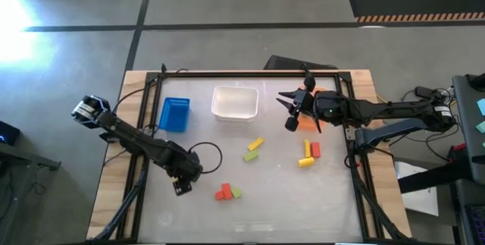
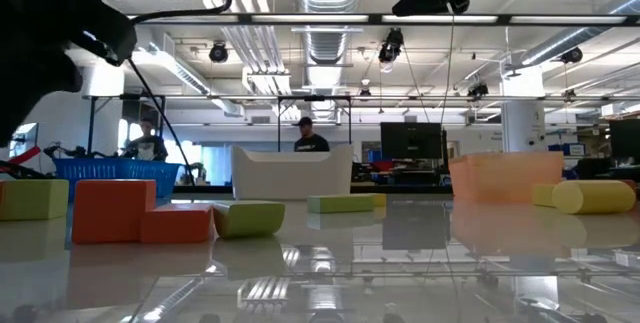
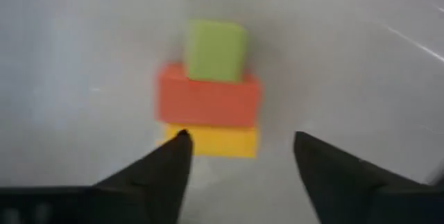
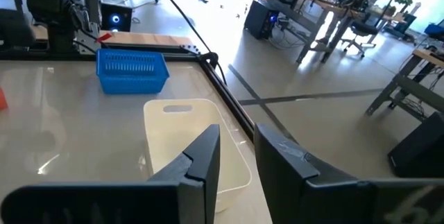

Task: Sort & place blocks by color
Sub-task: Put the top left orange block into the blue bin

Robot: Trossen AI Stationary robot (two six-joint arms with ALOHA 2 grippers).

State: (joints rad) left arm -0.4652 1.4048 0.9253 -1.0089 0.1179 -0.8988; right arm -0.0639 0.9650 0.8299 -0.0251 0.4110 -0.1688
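Three stacked-looking blocks (image 3: 211, 92) are seen dead ahead of the left hand (image 3: 239, 148), open and empty; long axes crosswise. Right hand (image 4: 236, 144), narrowly parted, empty, is parked beside the white bin (image 4: 177, 141).

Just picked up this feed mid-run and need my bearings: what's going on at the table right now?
The blocks are to be sorted by colour. The left gripper is low over the table, open and empty, facing a small cluster of a yellow block, a red block and a green block. The right gripper hovers beside the white bin, holding nothing visible. Other blocks lie loose mid-table; the blue bin appears empty.
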